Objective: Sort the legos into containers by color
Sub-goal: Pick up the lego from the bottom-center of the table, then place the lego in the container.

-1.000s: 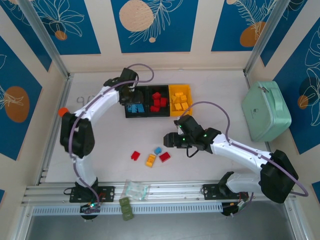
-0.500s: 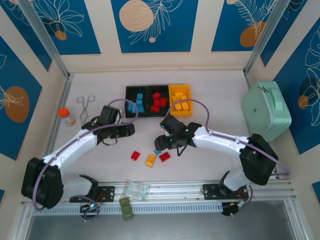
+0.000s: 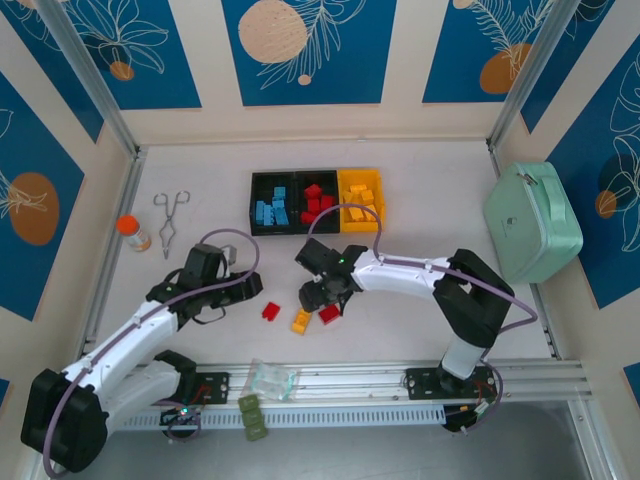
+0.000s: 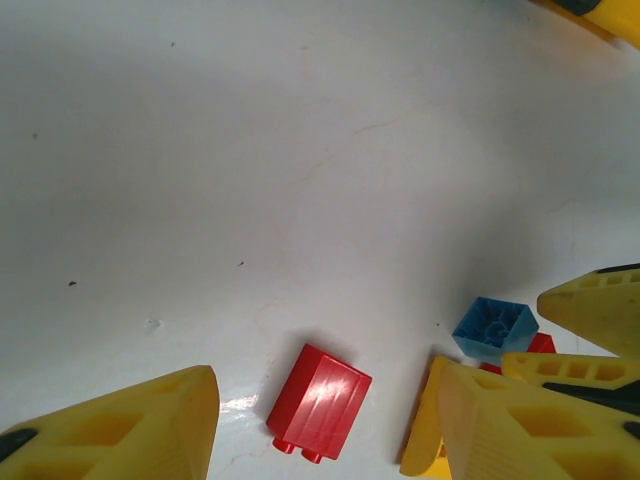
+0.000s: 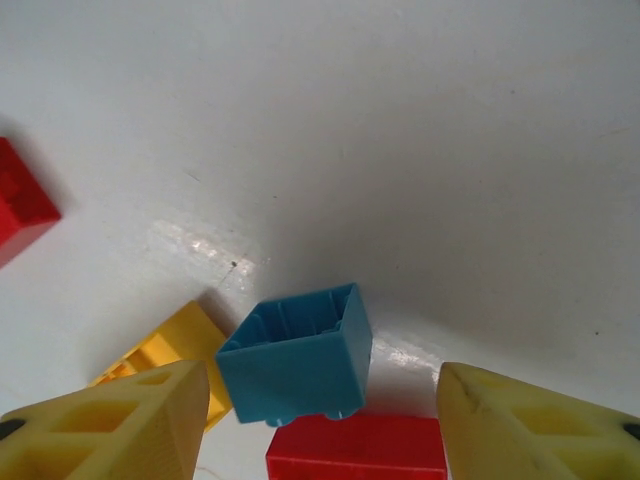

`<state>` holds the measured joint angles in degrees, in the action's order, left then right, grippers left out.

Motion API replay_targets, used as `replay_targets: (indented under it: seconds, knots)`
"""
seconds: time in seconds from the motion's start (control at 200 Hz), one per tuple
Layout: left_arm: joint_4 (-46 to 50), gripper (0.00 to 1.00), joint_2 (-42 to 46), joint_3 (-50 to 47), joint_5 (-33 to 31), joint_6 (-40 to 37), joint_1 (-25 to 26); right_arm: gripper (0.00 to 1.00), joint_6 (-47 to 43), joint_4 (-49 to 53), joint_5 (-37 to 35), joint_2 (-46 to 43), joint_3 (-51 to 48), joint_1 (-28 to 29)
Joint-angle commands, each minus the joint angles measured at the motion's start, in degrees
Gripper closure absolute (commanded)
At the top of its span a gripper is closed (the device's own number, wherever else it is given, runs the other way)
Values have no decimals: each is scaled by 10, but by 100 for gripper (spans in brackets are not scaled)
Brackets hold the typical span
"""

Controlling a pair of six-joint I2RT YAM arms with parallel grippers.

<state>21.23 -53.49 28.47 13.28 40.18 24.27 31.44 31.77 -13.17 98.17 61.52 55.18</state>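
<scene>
the containers (image 3: pixel 265 185) stand in a row at the far side of the table: blue legos (image 3: pixel 272 211) in the left black bin, red legos (image 3: pixel 316 203) in the middle one, yellow legos (image 3: pixel 360 204) in the yellow one. the right gripper (image 3: pixel 311 297), jaws parted and empty, straddles a loose blue brick (image 5: pixel 296 364) without touching it. the left gripper (image 3: pixel 247 289), likewise parted, grasps nothing beside a red brick (image 4: pixel 318 402).

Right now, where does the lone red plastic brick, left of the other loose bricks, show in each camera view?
Top external: the red plastic brick sits lower centre, slightly left.
Left wrist: bottom centre.
Right wrist: cut off by the left edge, mid-height.
Shared landmark: the yellow-orange plastic brick, just right of it in all three.
</scene>
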Motion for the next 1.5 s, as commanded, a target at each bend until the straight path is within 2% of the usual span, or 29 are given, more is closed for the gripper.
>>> replay_targets:
  seconds: [0.0, 0.325, 0.545, 0.78, 0.97, 1.496]
  knots:
    - [-26, 41, -11, -8, 17, 16, 2, 41, -11, 15, -7, 13, 18, 4]
    - [-40, 41, -47, 6, 22, 16, 2, 67, -23, 29, -13, 24, 40, 4]
    - [-40, 41, -40, 3, 22, 22, 2, 68, -35, 43, -10, 0, 82, -11]
    - [-44, 40, -7, -16, 18, 45, 3, 68, -50, 33, 19, 13, 159, -58]
    - [-43, 40, 9, -33, 19, 58, 2, 68, -60, 43, 31, 70, 266, -99]
    - [-38, 40, 45, -53, 20, 75, 2, 68, -64, 173, 14, 349, 685, -151]
